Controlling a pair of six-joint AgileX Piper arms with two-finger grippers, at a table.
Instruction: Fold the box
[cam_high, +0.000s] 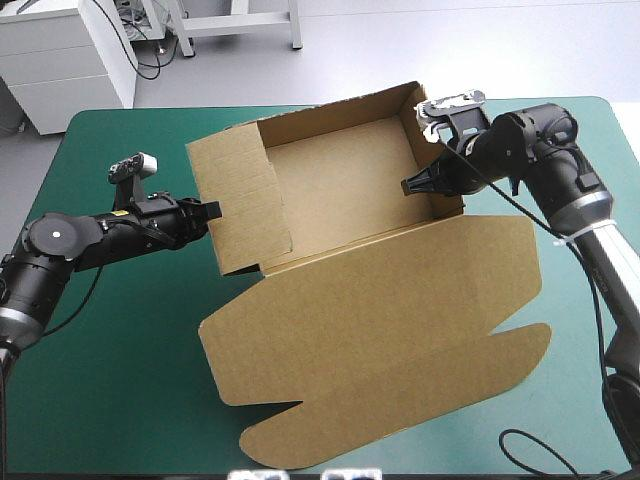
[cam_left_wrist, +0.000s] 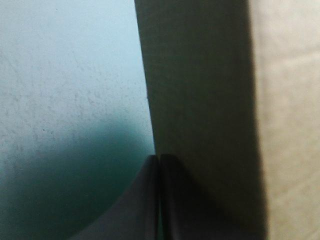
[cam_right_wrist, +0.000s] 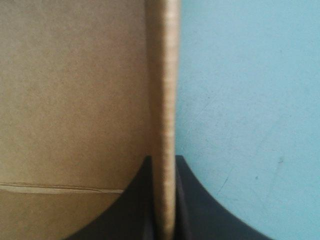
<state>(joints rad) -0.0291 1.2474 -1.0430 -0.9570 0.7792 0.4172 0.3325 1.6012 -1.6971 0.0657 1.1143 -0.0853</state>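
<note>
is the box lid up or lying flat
Lying flat. The box is an open tray with its walls raised, and the lid spreads on the teal-green cover toward the table's near edge.

The teal-green table (cam_high: 120, 350) bears the brown box (cam_high: 340, 190), its lid (cam_high: 400, 330) lying flat.

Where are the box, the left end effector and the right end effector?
box (cam_high: 345, 185): high view, tray floor.
left end effector (cam_high: 214, 209): high view, fingertips.
right end effector (cam_high: 407, 186): high view, fingertips.
</note>
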